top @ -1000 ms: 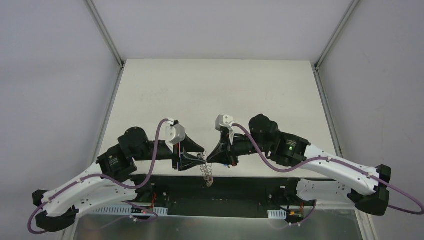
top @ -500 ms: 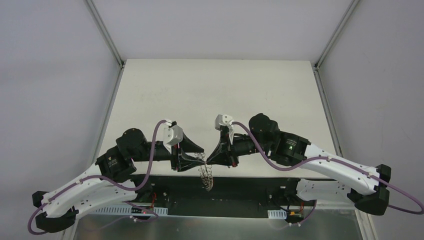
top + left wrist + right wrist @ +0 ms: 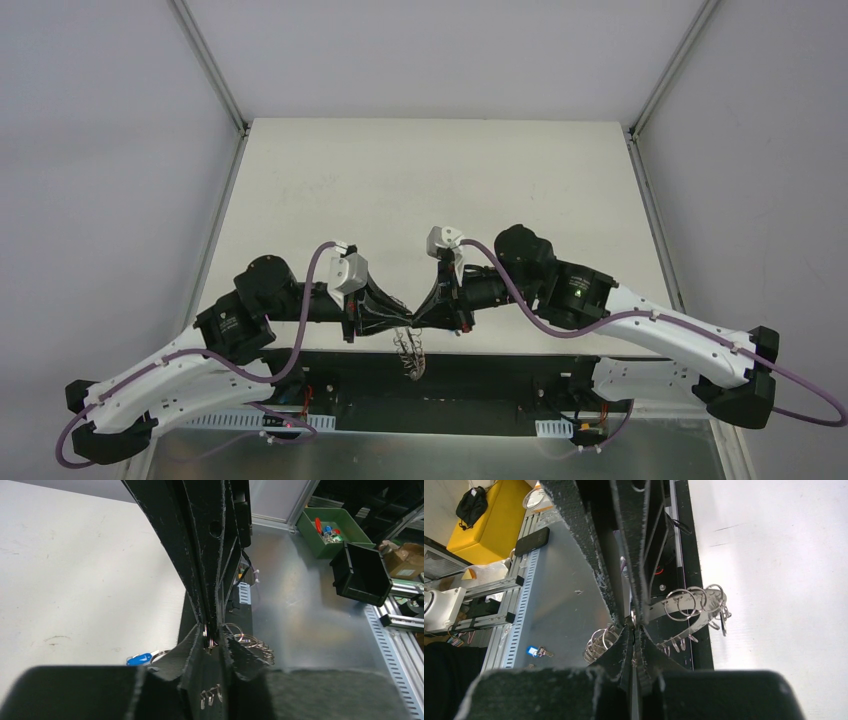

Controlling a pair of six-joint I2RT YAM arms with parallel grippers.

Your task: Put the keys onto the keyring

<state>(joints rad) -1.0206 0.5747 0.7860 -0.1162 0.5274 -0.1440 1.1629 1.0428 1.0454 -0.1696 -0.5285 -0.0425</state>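
Two robot arms meet tip to tip over the near edge of the white table [image 3: 430, 190], sharing the keyring [image 3: 410, 352] between them. The left gripper [image 3: 403, 320] reaches in from the left and the right gripper [image 3: 420, 318] from the right, their black fingers nearly touching.

The keyring hangs just below the meeting point, over the dark gap between the table's near edge and the arm bases. In the right wrist view its flat grey band [image 3: 696, 602] curves out from the right gripper's closed tips toward the table, fringed with silver wire loops [image 3: 684, 602]. The right jaws are pressed together on the band's edge.

In the left wrist view, the left gripper's jaws are drawn close on a sliver of the keyring's metal, though which part is too small to tell. More loops spill out just right of those fingertips.

A blue-tagged key [image 3: 141, 658] shows low in the left wrist view, just beside the left gripper's finger on the table side. Whether it hangs from the ring or lies loose cannot be told. A small blue tag [image 3: 533, 651] appears in the right wrist view over the grey metal shelf on the near side, and it may or may not be the same key. The black-tagged key cannot be made out.
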